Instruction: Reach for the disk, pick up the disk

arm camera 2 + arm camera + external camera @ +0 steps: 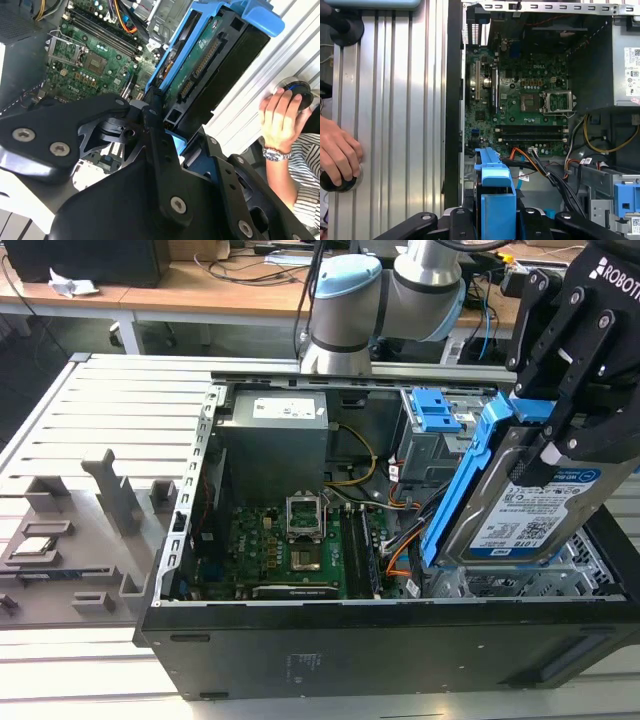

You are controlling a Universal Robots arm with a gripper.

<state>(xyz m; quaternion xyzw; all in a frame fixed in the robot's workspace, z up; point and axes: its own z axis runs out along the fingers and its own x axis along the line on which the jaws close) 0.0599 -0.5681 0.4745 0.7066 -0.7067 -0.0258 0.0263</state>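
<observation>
The gripper's (560, 430) linkage covers the disk's (520, 510) upper end; the label's print is too small; the hand (337, 155) is cut off at the edge.

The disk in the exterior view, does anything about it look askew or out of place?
Yes. The disk is tilted, its labelled face leaning over the open computer case instead of lying flat in a bay. The gripper is clamped on its blue rail frame, so it looks lifted partway out.

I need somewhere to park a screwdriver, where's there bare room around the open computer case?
Free: the ribbed grey metal tabletop left of the black computer case, behind the grey plastic holder blocks. Crowded: inside the case, where the black gripper grips the silver blue-framed disk above orange cables.
</observation>
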